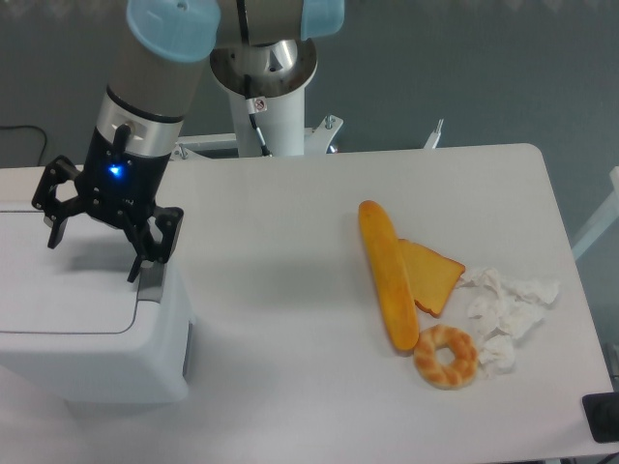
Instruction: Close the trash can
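- The pincer (94,246) hung over the trash can (92,329), with its two dark fingers (145,253) spread wide apart and nothing between them.
- The trash can was a white boxy bin at the left edge of the table (290,290), directly below the pincer.
- Its flat white lid (63,290) lay down on the bin, just under the pincer; whether the fingers touched it, I cannot tell.
- A small grey tab (150,280) stood on the rim of the bin, just below the pincer's finger on the side toward the food.
- A blue light (116,171) shone on the dark wrist part above the pincer.
- Well apart from the pincer, on the far side of the table from the bin, lay a long bread roll (387,275).
- A flat orange slice (430,275) lay touching the roll, on the side away from the pincer.
- A round ring-shaped pastry (446,356) lay at the near end of the roll.
- Crumpled white paper (508,309) lay just beside the slice and the pastry, farthest from the pincer.
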`<action>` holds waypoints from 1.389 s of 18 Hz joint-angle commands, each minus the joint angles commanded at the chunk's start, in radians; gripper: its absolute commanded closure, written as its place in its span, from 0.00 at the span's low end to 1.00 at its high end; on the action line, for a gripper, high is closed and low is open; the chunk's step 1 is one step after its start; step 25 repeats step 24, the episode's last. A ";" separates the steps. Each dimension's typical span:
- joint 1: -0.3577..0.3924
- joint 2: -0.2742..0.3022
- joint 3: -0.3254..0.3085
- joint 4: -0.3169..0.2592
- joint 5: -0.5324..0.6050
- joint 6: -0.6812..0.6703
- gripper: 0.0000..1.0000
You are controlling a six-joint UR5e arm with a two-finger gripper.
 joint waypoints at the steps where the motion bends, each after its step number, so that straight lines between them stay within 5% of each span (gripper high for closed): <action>1: 0.021 0.011 -0.003 0.000 0.003 0.003 0.00; 9: 0.137 0.046 -0.008 -0.006 0.145 0.188 0.00; 19: 0.219 0.049 -0.051 -0.005 0.535 0.615 0.00; 25: 0.273 0.088 -0.083 -0.009 0.554 0.673 0.00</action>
